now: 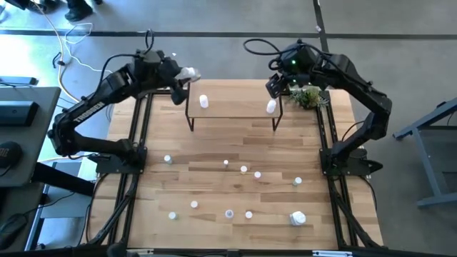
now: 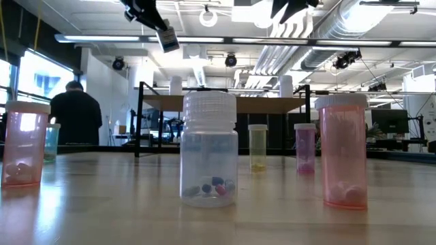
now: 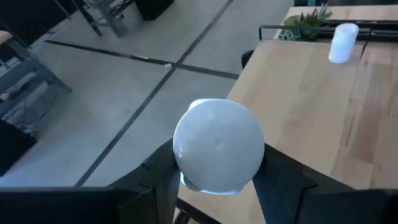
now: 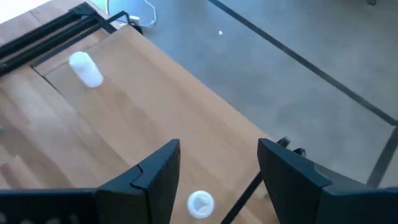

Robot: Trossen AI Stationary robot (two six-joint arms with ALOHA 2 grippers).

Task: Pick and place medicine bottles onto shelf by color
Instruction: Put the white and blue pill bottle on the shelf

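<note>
A: Why is the left gripper up at the shelf's left end?

B: It's pinching a white-capped bottle between its fingers, held above the shelf's left edge. My guess is it's about to set it down beside the white bottle already standing near that end, grouping by colour.

A: And the right gripper?

B: It hovers over the shelf's right end with its fingers spread and nothing between them. One bottle stands on the shelf just below it, by the right edge.

A: So how many are there?

B: Two bottles on the shelf and one held. On the worktop in front I count roughly eleven loose bottles, including a larger one near the front right corner. Also one small plant at the back right corner.
</note>
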